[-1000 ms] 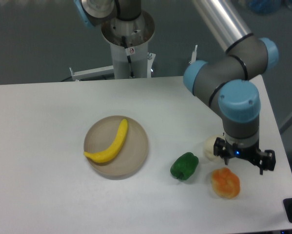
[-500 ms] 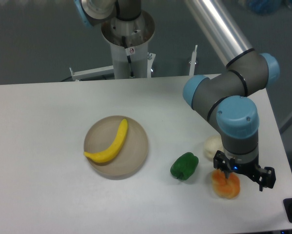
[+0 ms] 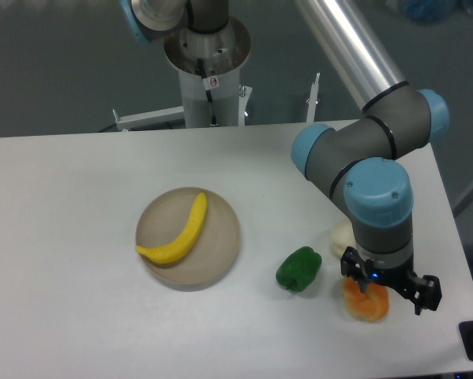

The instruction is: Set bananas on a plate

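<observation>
With the banana (image 3: 178, 233) lying across the plate (image 3: 220, 254), my pincer (image 3: 386, 287) hangs spread and empty above the lumpy orange-brown bread roll, clear of the green pepper (image 3: 298, 268).

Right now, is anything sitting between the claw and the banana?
Yes. The claw hangs over the bread roll on the right of the table, and the green pepper lies roughly between it and the banana. The banana already rests on the plate, so it has nowhere left to go.
</observation>
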You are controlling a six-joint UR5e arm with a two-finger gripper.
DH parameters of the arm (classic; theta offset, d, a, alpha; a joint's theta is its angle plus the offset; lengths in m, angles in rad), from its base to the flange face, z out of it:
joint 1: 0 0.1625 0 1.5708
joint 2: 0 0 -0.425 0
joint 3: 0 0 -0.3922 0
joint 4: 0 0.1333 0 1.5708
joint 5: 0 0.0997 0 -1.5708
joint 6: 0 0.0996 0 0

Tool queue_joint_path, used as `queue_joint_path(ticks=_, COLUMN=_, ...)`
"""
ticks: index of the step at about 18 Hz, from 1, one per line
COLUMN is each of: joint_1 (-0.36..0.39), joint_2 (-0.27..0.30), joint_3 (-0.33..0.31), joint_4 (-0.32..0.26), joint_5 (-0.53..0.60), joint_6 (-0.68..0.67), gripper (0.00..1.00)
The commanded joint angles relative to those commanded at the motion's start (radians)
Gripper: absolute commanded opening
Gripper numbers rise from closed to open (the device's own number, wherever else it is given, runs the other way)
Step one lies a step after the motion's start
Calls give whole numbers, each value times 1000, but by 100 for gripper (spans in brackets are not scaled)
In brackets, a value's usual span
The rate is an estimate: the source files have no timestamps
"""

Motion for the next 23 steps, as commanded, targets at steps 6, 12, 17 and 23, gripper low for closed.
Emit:
queue_joint_path(ticks=6, joint_1=-2, joint_2=-8, joint_3=11, joint_4=0, joint_5=2, joint_6=5, gripper=100)
queue_joint_path(ticks=12, joint_1=-14, joint_2=-14, joint_3=23, joint_4=0, joint_5=2, joint_6=6, gripper=100)
queue_joint_path(ticks=17, joint_1=-20, joint_2=-21, joint_3=26, joint_4=0, joint_5=3, joint_6=6, gripper=100)
queue_joint_path(ticks=23, joint_1=-20, joint_2=-20, joint_3=29, joint_4=0, joint_5=2, joint_6=6, gripper=100)
